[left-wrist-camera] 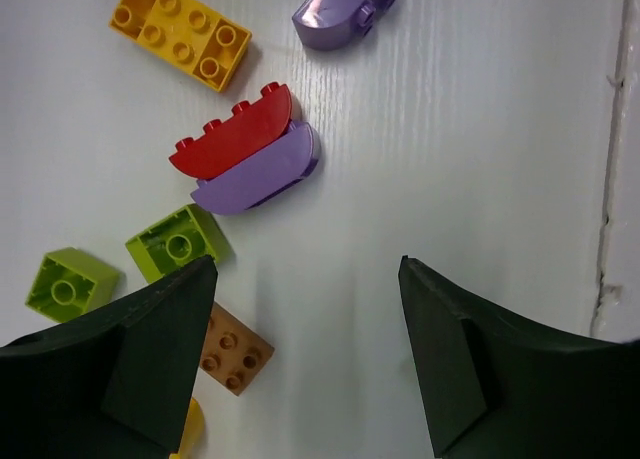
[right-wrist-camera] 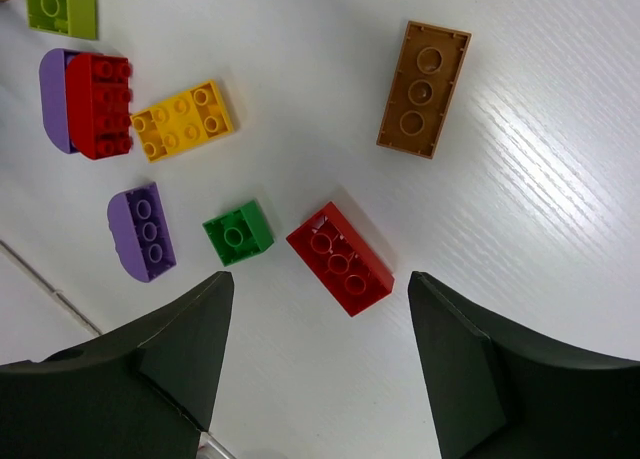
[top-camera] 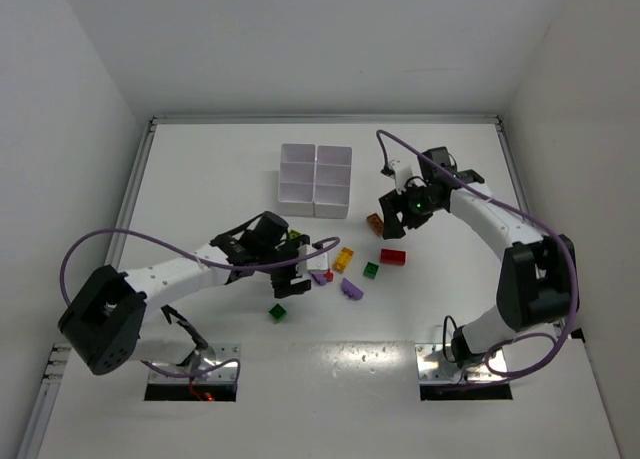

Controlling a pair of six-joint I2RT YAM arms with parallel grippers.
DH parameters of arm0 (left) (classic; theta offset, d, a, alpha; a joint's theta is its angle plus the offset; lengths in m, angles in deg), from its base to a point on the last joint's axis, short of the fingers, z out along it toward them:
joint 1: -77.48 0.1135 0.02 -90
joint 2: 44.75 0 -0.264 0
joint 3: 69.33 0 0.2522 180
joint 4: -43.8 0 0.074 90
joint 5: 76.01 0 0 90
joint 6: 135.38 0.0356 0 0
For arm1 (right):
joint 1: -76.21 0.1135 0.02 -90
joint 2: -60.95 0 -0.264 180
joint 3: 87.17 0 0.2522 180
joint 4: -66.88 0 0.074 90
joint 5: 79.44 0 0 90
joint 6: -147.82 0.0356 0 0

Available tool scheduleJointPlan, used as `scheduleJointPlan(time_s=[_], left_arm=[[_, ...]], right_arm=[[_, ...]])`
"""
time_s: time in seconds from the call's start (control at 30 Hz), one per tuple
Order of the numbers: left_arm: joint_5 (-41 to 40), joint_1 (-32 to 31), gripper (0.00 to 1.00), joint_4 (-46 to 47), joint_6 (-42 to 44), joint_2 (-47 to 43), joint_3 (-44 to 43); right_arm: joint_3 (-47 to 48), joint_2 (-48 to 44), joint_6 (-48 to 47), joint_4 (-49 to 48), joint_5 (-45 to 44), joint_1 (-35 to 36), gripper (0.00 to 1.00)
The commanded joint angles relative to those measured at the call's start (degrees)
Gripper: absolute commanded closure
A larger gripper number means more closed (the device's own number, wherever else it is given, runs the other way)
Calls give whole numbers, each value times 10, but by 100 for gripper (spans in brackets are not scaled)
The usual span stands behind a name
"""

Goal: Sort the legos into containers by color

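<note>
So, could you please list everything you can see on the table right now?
Table: one, white.
Tray: one, white, six compartments, far centre, no bricks inside.
Red bricks: two, one by the right gripper, one curved against a purple.
Purple bricks: two, curved, centre.
Yellow bricks: two, one centre, one by the left gripper.
Brown bricks: two, one far right, one by the left gripper.
Green bricks: four, two lime by the left gripper, one centre, one alone, near side.
Grippers: two, black, open, above the bricks.
</note>
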Motion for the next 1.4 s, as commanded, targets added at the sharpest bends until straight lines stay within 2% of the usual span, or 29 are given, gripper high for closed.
scheduleJointPlan(time_s=[0.0, 0.07, 0.23, 0.4, 0.6, 0.97, 1.23, 1.37], left_arm=[[108, 27, 21, 31, 139, 8, -5], [123, 42, 21, 3, 193, 37, -29], [164, 60, 21, -23, 256, 86, -70], [178, 60, 19, -44, 221, 148, -134], [172, 60, 17, -44, 240, 166, -139], [167, 60, 16, -86, 366, 209, -177], [172, 60, 16, -162, 472, 258, -226], [177, 60, 27, -194, 508, 282, -247]], right_arm=[[-7, -32, -8, -14, 13, -4, 29], [-13, -38, -8, -14, 13, -4, 29], [-25, -54, -8, -14, 13, -15, 29], [-36, -66, -8, -14, 19, -22, 29], [-47, -71, -8, -14, 25, -32, 29], [-47, -66, -8, -14, 30, -37, 29], [-47, -66, -8, -14, 30, -43, 29], [-47, -66, -8, -8, 41, -48, 29]])
